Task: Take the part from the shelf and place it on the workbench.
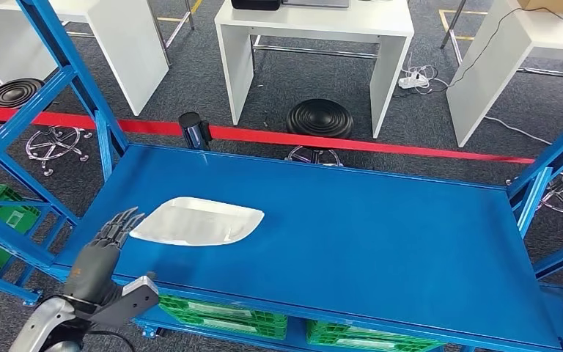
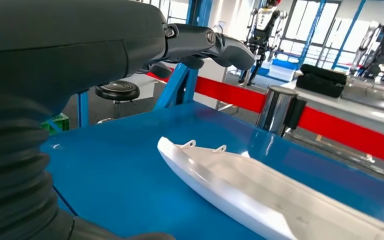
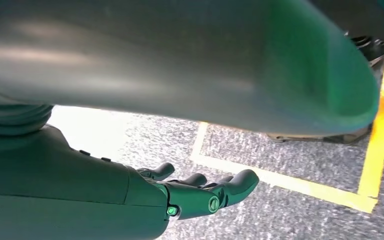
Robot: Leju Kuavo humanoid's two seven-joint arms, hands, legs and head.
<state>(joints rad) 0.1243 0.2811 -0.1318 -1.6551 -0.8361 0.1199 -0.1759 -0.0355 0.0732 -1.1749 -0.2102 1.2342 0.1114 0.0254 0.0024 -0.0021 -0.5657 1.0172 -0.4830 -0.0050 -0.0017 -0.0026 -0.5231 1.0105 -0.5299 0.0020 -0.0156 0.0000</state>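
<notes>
I have not picked up the white part (image 1: 196, 221) yet: it lies flat on the blue shelf (image 1: 381, 249), my left hand (image 1: 106, 253) is just beside it with fingers apart, holding nothing, and my right hand (image 3: 200, 192) hangs empty over the floor.

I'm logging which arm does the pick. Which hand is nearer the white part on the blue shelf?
Left. The left hand reaches over the shelf edge, fingers just short of the white part. The right hand hangs over the grey floor, away from it.
</notes>
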